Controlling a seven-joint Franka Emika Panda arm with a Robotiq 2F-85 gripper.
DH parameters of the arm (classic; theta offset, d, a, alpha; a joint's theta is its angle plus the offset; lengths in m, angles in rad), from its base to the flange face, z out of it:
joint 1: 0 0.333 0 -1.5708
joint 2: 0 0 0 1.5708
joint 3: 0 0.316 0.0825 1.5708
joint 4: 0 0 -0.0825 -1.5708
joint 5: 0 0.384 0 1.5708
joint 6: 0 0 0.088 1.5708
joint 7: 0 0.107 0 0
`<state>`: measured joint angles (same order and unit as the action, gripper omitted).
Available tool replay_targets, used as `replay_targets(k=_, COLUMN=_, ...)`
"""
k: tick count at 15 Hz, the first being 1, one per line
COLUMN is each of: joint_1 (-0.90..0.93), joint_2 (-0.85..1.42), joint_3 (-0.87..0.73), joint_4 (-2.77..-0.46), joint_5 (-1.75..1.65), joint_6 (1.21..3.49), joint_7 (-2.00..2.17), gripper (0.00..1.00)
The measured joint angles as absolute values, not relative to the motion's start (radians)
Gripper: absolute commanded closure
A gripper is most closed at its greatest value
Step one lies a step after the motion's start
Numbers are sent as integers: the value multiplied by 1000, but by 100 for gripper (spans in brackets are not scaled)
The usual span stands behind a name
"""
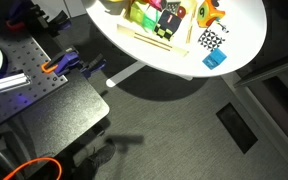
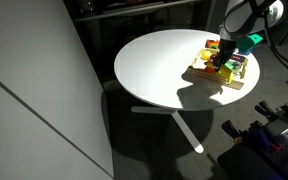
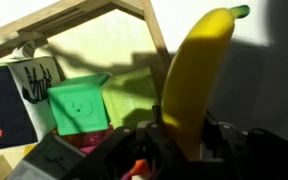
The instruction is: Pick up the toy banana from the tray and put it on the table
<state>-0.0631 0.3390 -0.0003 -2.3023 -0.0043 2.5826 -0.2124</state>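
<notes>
In the wrist view the toy banana (image 3: 196,70) stands upright between my gripper's (image 3: 181,135) two dark fingers, which are shut on its lower part. It is held over the corner of the pale wooden tray (image 3: 79,20). In an exterior view my gripper (image 2: 224,55) is low over the tray (image 2: 216,78) at the right side of the round white table (image 2: 154,70). In an exterior view the tray (image 1: 149,40) and table (image 1: 246,35) show, but my gripper is out of frame.
The tray holds a green square toy (image 3: 79,105) and a lime-green piece (image 3: 134,92). An orange-and-green toy (image 1: 206,12), a checkered square (image 1: 212,40) and a blue block (image 1: 215,60) lie on the table. A dark perforated workbench (image 1: 34,100) stands beside it.
</notes>
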Motion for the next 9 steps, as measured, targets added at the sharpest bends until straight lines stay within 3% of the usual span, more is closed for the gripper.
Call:
replay_targets(k=6, joint_1=-70, joint_2=341, joint_3=61, joint_4=-2325, joint_5=-2, joint_6=2588, joint_7=-366, gripper=86)
replay_targets(k=7, joint_1=-74, joint_2=343, joint_3=68, joint_4=-2332, joint_5=-2, joint_6=2595, joint_7=-397, gripper=71)
replay_targets(k=8, joint_1=-78, joint_2=346, joint_3=73, joint_4=-2339, joint_5=-2, joint_6=2601, joint_7=-425, gripper=36)
replay_targets(k=9, joint_1=-81, joint_2=349, joint_3=76, joint_4=-2345, joint_5=-2, joint_6=2605, joint_7=-447, gripper=35)
